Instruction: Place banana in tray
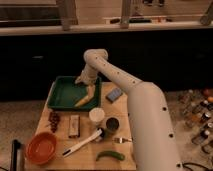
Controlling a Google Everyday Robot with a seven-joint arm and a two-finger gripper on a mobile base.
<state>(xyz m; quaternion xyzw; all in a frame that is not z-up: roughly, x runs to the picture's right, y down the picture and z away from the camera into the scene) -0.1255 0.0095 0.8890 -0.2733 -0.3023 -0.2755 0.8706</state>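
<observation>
Wooden table (80, 150) carries the tray (62, 95), where the gripper (90, 91), fingers' state unclear, hangs above the soft, light banana (83, 101).

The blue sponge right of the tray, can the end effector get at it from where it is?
Probably yes. The end effector hangs over the tray by the banana; the blue sponge lies just beyond the rim, nothing on top.
</observation>
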